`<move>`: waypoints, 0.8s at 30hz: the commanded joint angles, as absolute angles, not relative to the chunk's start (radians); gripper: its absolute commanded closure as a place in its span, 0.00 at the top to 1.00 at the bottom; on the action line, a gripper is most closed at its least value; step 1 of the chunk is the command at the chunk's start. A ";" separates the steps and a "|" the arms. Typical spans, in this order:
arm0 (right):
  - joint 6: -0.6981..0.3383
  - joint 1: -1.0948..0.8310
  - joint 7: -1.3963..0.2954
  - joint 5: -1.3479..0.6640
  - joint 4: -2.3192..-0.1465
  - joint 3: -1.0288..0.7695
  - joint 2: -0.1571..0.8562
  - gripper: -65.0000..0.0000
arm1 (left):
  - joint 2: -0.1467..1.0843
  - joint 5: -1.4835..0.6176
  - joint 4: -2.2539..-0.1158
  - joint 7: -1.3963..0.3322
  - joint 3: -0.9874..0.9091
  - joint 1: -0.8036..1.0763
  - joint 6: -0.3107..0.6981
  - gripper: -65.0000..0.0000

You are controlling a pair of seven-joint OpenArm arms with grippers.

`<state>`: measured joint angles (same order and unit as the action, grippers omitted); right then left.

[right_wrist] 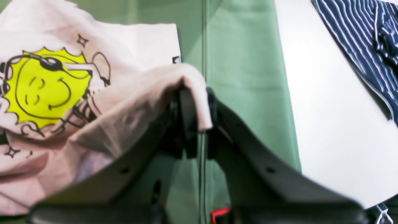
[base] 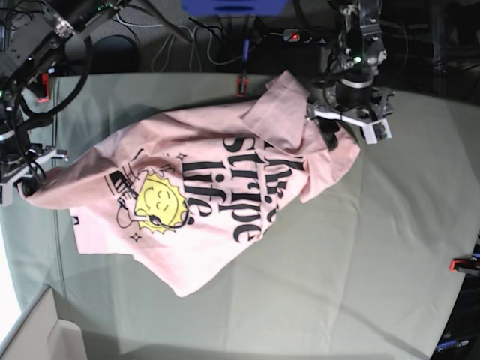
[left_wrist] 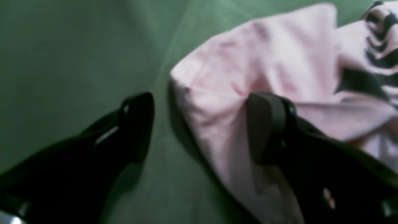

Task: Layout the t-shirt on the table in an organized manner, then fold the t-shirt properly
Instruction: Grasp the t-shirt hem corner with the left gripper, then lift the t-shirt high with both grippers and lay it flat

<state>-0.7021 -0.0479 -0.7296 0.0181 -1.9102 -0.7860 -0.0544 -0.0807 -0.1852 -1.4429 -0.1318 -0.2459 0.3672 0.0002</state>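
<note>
The light pink t-shirt [base: 210, 202] lies crumpled and slanted on the pale green table [base: 360, 262], its black lettering and yellow sun graphic [base: 159, 201] facing up. At the table's left edge my right gripper [base: 26, 180] is shut on a fold of the shirt's edge [right_wrist: 196, 93], with the yellow graphic [right_wrist: 43, 87] just beside it. At the far side my left gripper [left_wrist: 202, 124] stands open over a corner of the shirt [left_wrist: 248, 62]. One finger [left_wrist: 267, 124] rests on the pink cloth and the other [left_wrist: 138, 124] is over bare table.
Red clamps [base: 461, 264] [base: 241, 84] sit at the table's edges. A navy striped cloth [right_wrist: 367, 40] lies on a white surface [right_wrist: 326, 109] beyond the table edge. Cables and equipment run along the far side [base: 225, 30]. A pale box [base: 37, 337] is at the near left corner.
</note>
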 commanded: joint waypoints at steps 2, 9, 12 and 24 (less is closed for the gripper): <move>-0.698 -0.056 -0.700 -0.001 -1.923 -0.785 -0.044 0.00 | -0.079 -0.186 -1.452 -0.111 -0.245 0.364 0.004 0.62; -0.698 -0.064 -0.697 -0.001 -1.925 -0.786 -0.044 0.00 | -0.079 -0.186 -1.461 -0.111 -0.252 0.361 0.001 0.00; -0.698 -0.064 -0.697 -0.001 -1.925 -0.785 -0.042 0.00 | -0.079 -0.186 -1.504 -0.111 -0.254 0.372 0.002 0.00; -0.698 -0.013 -0.704 -0.004 -1.997 -0.786 -0.018 0.00 | -0.077 -0.186 -1.963 -0.114 -0.254 0.464 -0.005 0.00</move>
<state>-0.7021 -0.0242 -0.7319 0.0143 -1.9743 -0.7860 -0.0280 -0.0799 -0.1867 -1.9446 -0.1410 -0.2535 0.4625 -0.0074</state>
